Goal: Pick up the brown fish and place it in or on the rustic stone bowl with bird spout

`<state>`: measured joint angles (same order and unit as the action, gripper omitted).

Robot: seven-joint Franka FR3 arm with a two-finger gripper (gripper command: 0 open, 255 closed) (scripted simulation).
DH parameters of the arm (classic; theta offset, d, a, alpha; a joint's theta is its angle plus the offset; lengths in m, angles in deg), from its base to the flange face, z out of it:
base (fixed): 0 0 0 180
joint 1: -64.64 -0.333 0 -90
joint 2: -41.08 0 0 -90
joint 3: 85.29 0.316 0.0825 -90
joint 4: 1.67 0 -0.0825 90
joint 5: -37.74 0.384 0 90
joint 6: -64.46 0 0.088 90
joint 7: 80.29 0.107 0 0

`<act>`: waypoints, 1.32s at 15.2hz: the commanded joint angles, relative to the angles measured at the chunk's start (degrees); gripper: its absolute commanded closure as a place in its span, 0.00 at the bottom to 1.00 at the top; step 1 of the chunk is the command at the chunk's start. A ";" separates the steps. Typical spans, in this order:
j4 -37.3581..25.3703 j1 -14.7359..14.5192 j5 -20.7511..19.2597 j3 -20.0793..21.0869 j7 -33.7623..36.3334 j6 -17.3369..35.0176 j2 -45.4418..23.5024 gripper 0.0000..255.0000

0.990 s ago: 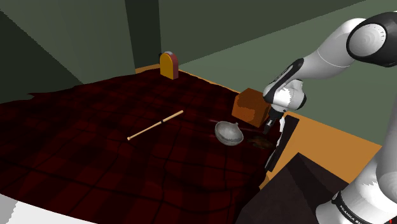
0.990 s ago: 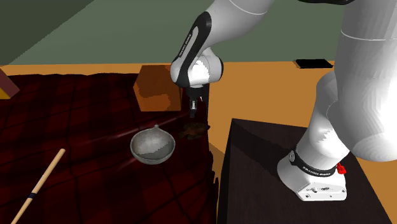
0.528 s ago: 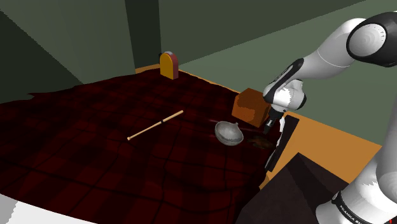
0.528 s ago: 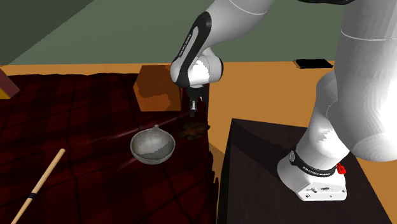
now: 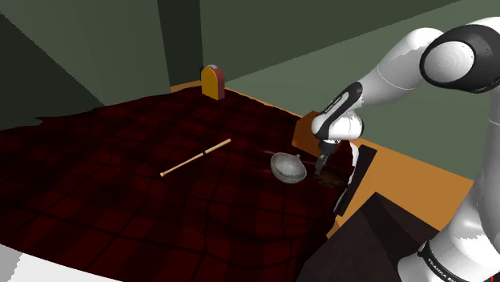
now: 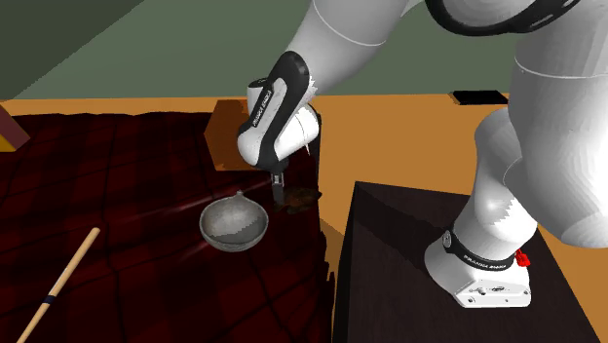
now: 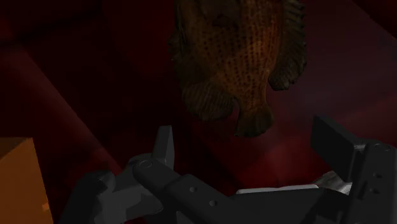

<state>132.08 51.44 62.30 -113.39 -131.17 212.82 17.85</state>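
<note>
One brown fish, ungripped.
Hovers, gripper spread open; risks pinching only a fin, dropping it short of grey bowl at its eight o'clock.

The tool has swung lower, closer to the brown fish and the bowl.

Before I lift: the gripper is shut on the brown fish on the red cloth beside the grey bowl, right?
No. The wrist view shows the gripper open, clear of the brown fish; the fish does lie on the red cloth beside the grey bowl.
</note>
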 commanded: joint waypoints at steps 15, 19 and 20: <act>-2.55 -0.89 1.54 3.33 1.75 2.59 -6.90 0.00; -2.57 -0.95 1.46 3.26 1.83 2.50 -6.84 1.00; -2.38 -1.02 1.48 3.28 1.85 2.61 -6.74 1.00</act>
<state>129.51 50.64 63.80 -110.57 -129.25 216.26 11.31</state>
